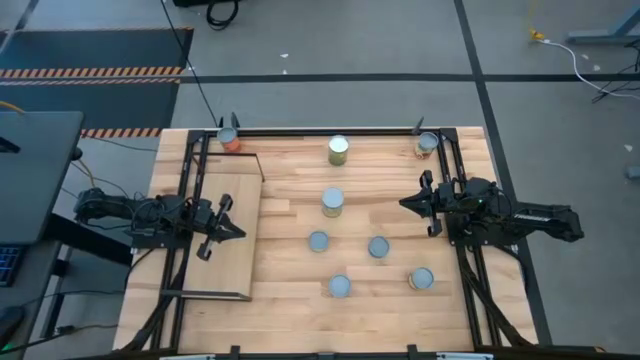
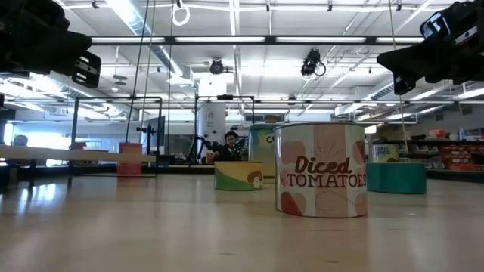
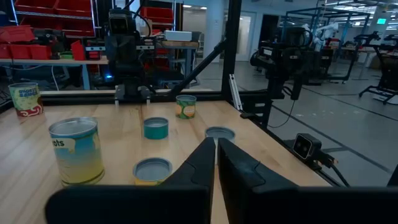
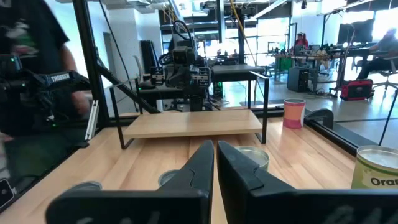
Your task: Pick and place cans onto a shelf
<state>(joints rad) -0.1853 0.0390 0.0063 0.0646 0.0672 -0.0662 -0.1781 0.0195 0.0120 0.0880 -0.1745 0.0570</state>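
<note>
- Right gripper (image 1: pixel 408 205), fingers closed together and empty, hovers at the table's 3 o'clock side; the nearest cans (image 1: pixel 378 247) lie toward its 7 to 9 o'clock, apart from it.
- Left gripper (image 1: pixel 238 231), likewise closed and empty, hangs over the shelf (image 1: pixel 225 262).
- An orange can (image 1: pixel 230 140) stands at the shelf's far corner.
- Bare tabletop (image 1: pixel 290 260) separates shelf and cans.

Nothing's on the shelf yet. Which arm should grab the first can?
Probably the right. The right gripper hangs shut beside the cans mid-table, nearest that one. The left gripper, also shut, hovers over the bare shelf, farther from any can.
</note>
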